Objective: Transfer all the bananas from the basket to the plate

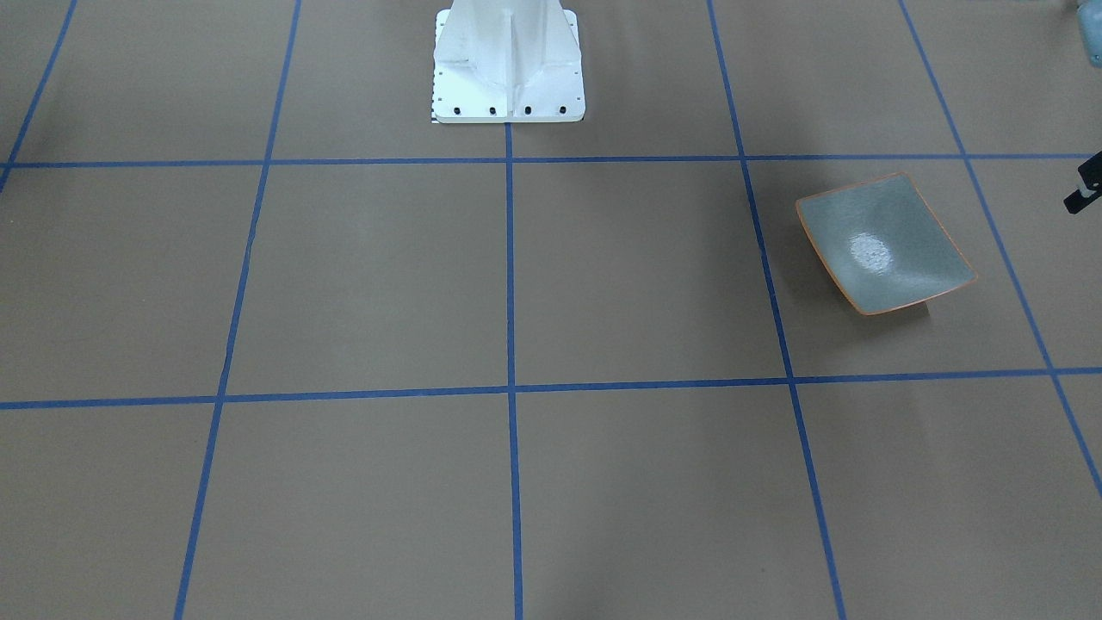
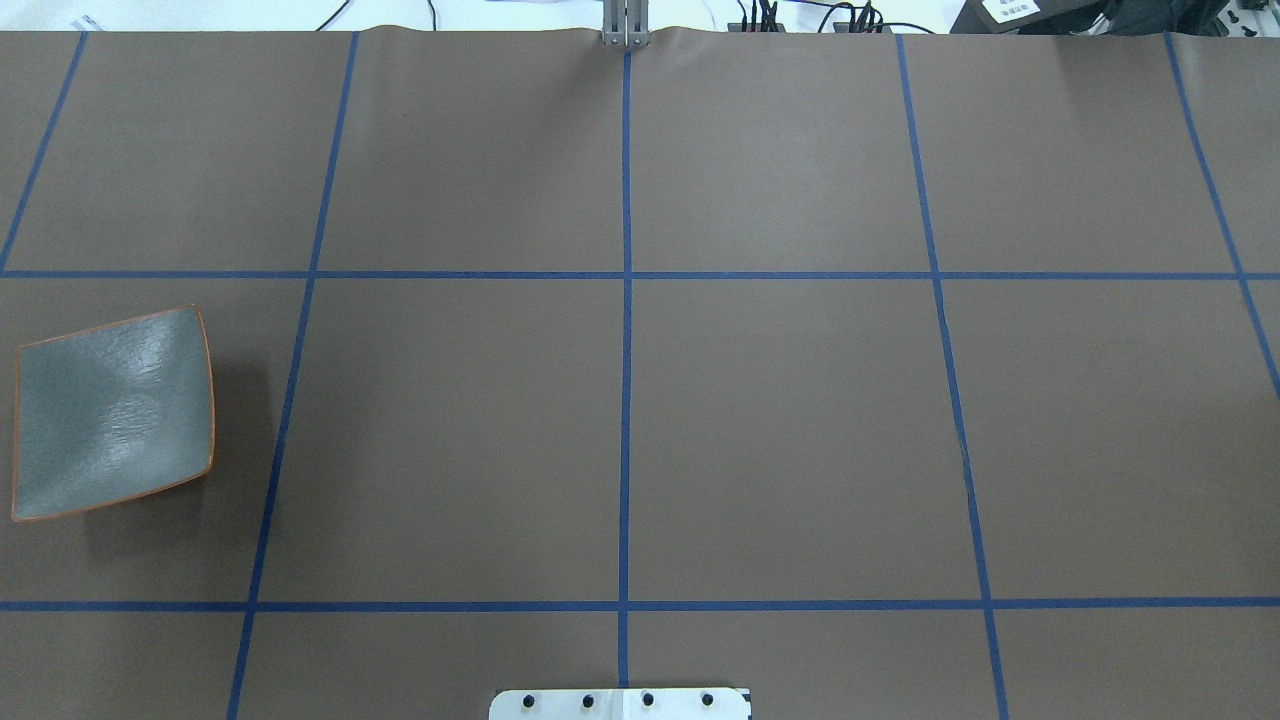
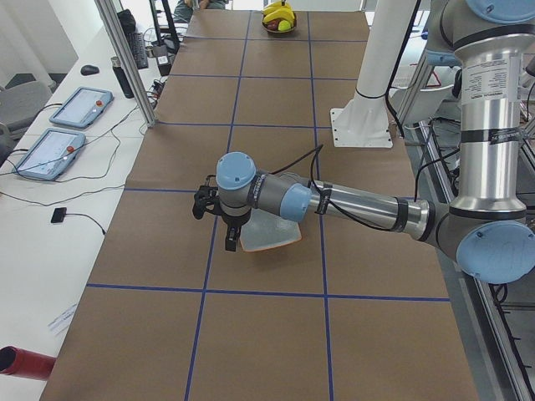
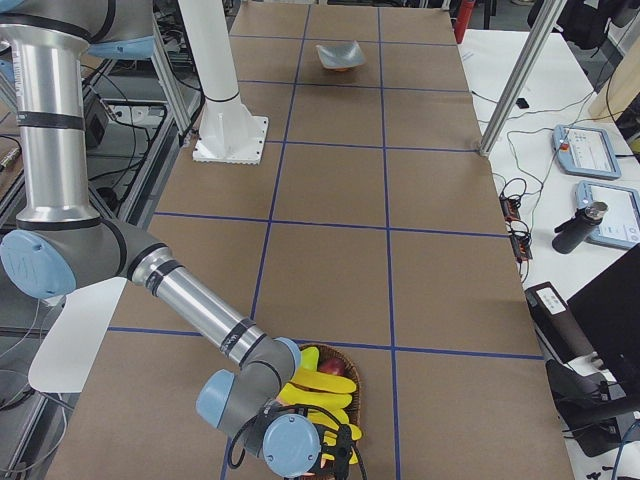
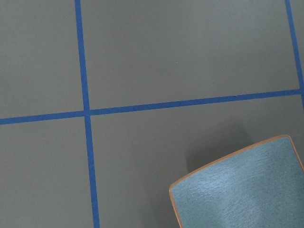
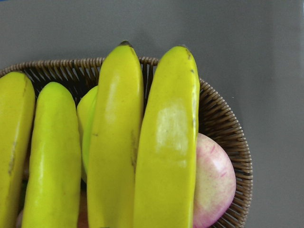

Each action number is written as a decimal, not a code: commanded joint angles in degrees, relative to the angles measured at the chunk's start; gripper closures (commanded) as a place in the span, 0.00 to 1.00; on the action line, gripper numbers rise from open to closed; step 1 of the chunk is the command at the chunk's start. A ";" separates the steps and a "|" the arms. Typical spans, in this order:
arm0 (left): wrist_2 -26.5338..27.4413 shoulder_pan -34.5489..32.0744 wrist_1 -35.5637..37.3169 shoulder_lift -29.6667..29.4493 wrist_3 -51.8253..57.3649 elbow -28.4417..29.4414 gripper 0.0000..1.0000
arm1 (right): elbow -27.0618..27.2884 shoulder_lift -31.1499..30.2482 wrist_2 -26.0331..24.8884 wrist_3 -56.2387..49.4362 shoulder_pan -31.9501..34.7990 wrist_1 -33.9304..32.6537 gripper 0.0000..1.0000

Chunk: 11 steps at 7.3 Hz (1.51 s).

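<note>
Hovering over the brown wicker basket with right gripper, openness impossible to tell; pinch 1 curved yellow banana mid-length, probably the topmost.

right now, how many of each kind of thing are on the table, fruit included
bananas: 4
pink apple: 1
green fruit, partly hidden: 2
basket: 1
plate: 1
total: at least 9
</note>
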 commanded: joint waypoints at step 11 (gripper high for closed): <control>0.00 0.02 -0.16 -0.09 -0.20 0.05 0.00 | 14.71 2.75 0.85 -2.11 5.79 -14.93 1.00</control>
